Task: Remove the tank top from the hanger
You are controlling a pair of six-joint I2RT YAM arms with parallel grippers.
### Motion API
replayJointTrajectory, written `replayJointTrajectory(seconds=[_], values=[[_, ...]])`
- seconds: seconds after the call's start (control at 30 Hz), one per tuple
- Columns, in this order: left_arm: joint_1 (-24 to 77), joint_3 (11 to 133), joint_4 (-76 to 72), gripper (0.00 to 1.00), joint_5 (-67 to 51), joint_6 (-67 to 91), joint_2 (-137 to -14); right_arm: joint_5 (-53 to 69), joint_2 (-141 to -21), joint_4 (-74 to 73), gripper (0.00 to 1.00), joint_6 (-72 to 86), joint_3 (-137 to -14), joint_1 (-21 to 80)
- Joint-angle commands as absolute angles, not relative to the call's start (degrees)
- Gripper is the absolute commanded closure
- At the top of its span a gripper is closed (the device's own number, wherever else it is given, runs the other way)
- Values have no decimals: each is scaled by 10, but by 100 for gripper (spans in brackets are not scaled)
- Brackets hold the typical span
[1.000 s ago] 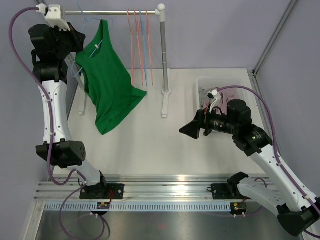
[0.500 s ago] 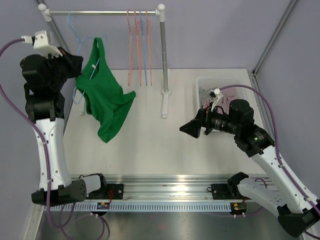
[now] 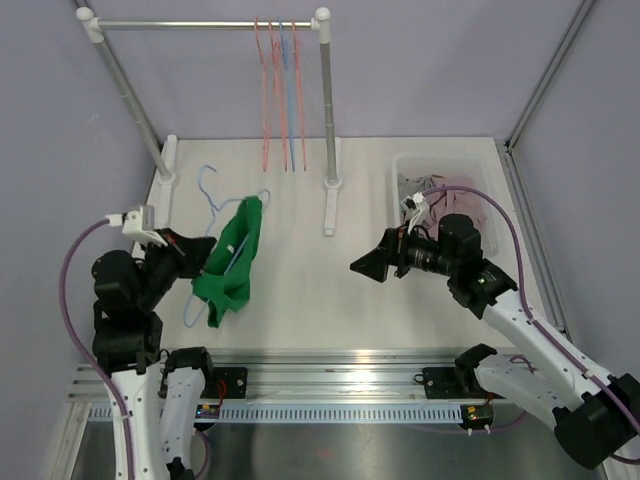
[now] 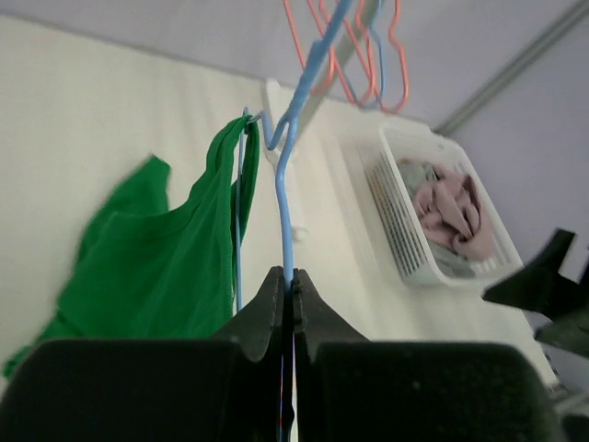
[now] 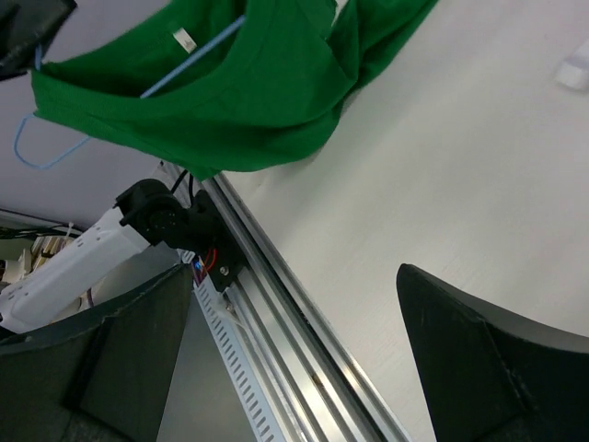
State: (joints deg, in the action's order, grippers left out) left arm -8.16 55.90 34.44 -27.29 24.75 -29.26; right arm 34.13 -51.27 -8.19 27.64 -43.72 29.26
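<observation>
Left gripper [image 4: 287, 285] pinches blue hanger [image 4: 293, 166] wire; green tank top [image 3: 232, 262] hangs on it, low over the desk [image 3: 300, 270]. Right gripper [image 5: 294, 359] wide, well apart. Risk: thin wire twists in the pinch, strap snags when pulled.

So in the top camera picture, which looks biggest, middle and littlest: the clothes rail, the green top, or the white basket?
1. Clothes rail
2. White basket
3. Green top
</observation>
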Motion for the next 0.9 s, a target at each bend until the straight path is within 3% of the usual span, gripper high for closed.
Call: replayJointTrajectory(seconds=[0.0,0.23,0.5,0.87], values=[[-80,450,338,100,-406,293,-259,328,-534,45,1,307,-399,308],[-70,335,319,100,-479,318,-207,208,-617,140,5,301,-359,365],[-66,280,239,100,-531,392,-215,63,-784,177,10,289,-422,453],[-62,283,212,100,-550,478,-180,58,-961,265,18,277,-530,495]])
